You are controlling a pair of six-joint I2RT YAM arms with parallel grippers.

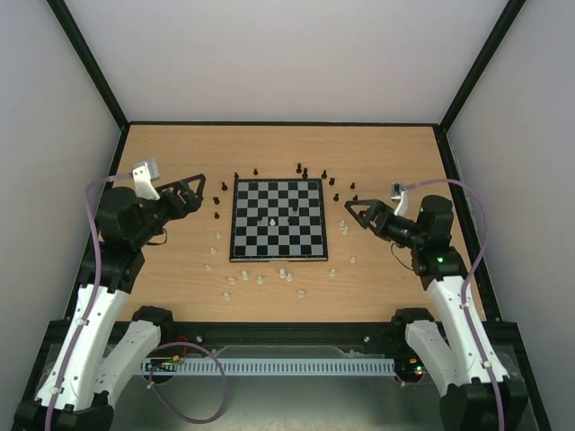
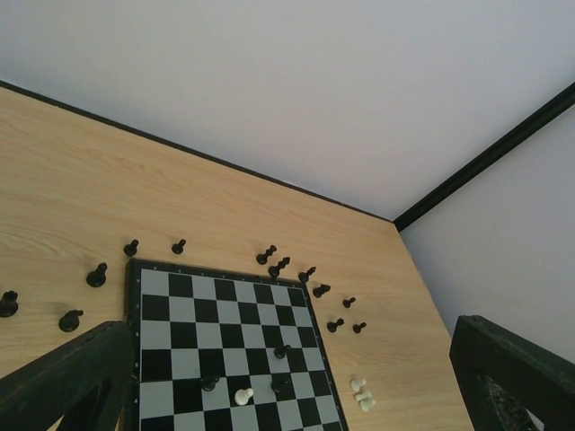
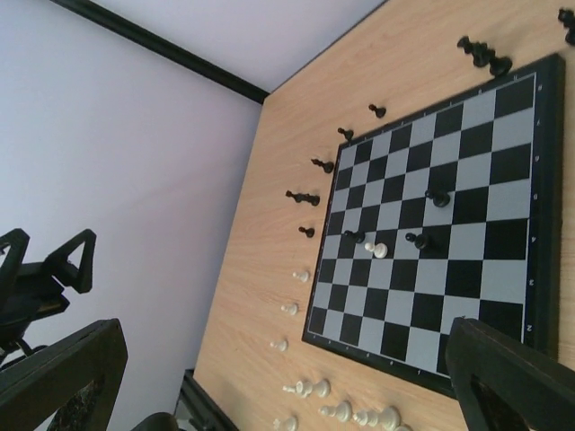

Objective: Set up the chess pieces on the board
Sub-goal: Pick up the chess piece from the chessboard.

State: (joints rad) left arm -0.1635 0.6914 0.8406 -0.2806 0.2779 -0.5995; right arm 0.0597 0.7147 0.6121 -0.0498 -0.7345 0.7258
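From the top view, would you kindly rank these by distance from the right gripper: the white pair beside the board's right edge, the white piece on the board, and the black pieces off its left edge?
From the right gripper:
1. White pair, just off the board's right edge.
2. White piece, mid-board.
3. Black pieces, beyond the left edge.

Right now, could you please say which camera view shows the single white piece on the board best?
The right wrist view: the white piece stands clear and mid-frame there, unobstructed on the board. The left wrist view shows it near the bottom edge; the top view, only a speck.
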